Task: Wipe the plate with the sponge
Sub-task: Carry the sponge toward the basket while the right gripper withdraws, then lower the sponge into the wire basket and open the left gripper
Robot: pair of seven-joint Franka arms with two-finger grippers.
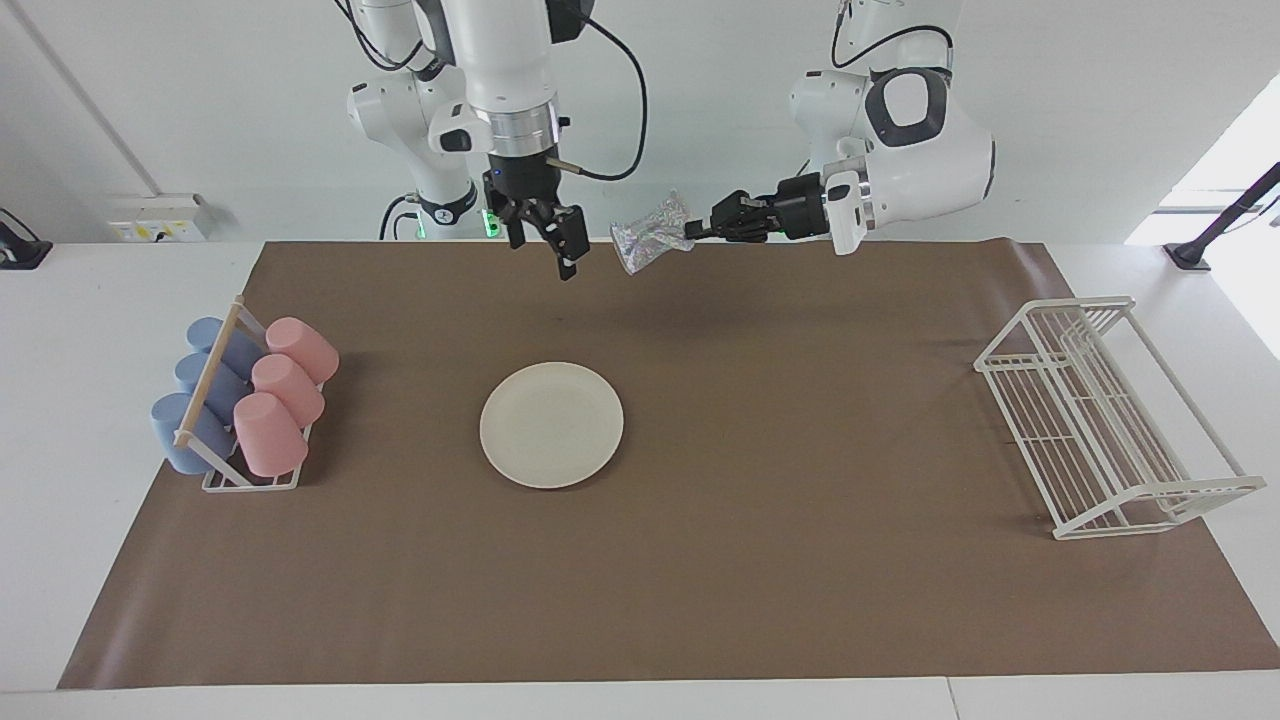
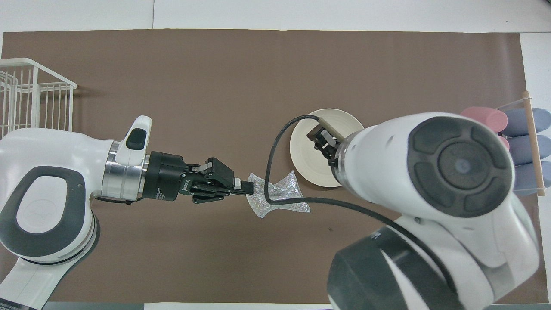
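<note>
The left gripper (image 1: 697, 230), pressed tight on one edge of the crinkled, glittery silver sponge (image 1: 650, 233), holds it in the air above the brown paper table cover (image 1: 800, 420) at the robots' edge of the table. Just beside it, the right gripper (image 1: 556, 232) hangs with its fingers spread and nothing between them. The round, cream-white shallow-rimmed plate (image 1: 551, 424) lies flat mid-table. A good wipe probably means lowering the soft, floppy pad flat onto the smooth plate, pressing lightly so the plate doesn't skid on the paper.
</note>
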